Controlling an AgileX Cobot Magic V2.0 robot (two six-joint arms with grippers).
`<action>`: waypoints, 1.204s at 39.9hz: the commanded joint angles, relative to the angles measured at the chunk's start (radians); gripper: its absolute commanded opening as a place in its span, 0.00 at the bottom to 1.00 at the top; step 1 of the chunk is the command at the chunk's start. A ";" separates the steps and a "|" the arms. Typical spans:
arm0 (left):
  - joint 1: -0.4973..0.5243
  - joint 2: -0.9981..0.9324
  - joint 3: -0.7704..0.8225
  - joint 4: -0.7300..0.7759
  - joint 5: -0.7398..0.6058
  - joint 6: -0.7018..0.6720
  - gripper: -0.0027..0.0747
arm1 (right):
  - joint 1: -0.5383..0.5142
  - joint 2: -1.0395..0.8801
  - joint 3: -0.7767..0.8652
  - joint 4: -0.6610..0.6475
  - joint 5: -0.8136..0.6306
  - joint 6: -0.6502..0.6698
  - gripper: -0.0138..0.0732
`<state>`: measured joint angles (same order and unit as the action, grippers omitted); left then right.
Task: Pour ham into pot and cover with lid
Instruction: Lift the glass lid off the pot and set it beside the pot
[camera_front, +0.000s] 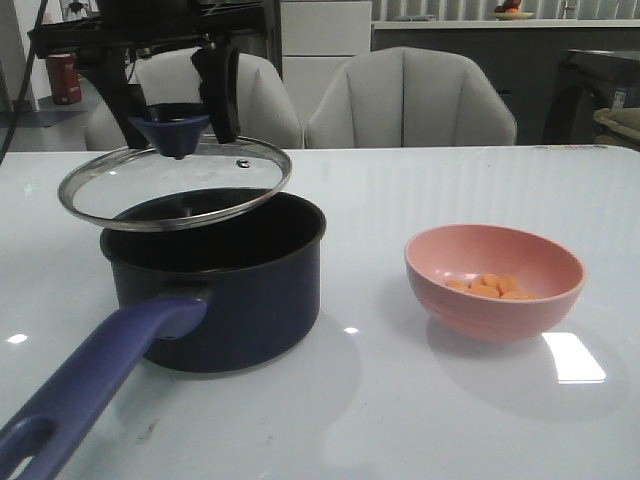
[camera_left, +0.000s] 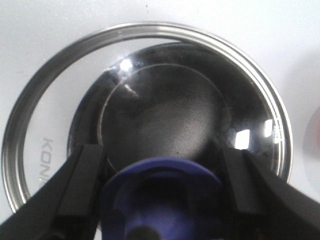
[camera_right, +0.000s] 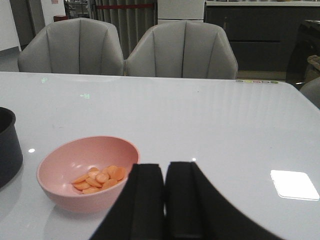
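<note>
Two arms share the work: the left gripper (camera_front: 190, 95) pinches the knob of the lid (camera_front: 175, 185), holding it tilted above the pot (camera_front: 215, 285), probably to set it aside. Ham (camera_right: 98, 178) lies in the pink bowl (camera_right: 60, 165), just ahead and left of the right gripper (camera_right: 165, 200), whose fingers are closed together and empty, not touching the bowl.

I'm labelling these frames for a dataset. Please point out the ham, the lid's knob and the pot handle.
ham (camera_front: 490, 286), front view, on the pile inside the pink bowl.
lid's knob (camera_front: 170, 131), front view, its funnel side.
pot handle (camera_front: 95, 380), front view, mid-length.
</note>
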<state>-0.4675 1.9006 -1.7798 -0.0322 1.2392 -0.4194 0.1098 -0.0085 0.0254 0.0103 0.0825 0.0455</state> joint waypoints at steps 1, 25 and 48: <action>0.043 -0.079 -0.029 -0.010 0.047 0.042 0.18 | -0.008 -0.021 0.011 -0.010 -0.082 -0.002 0.34; 0.423 -0.167 0.286 -0.013 -0.092 0.248 0.18 | -0.008 -0.021 0.011 -0.010 -0.082 -0.002 0.34; 0.485 -0.068 0.465 -0.028 -0.314 0.299 0.32 | -0.008 -0.021 0.011 -0.010 -0.082 -0.002 0.34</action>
<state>0.0168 1.8682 -1.2930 -0.0390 0.9398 -0.1339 0.1098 -0.0085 0.0254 0.0103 0.0825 0.0455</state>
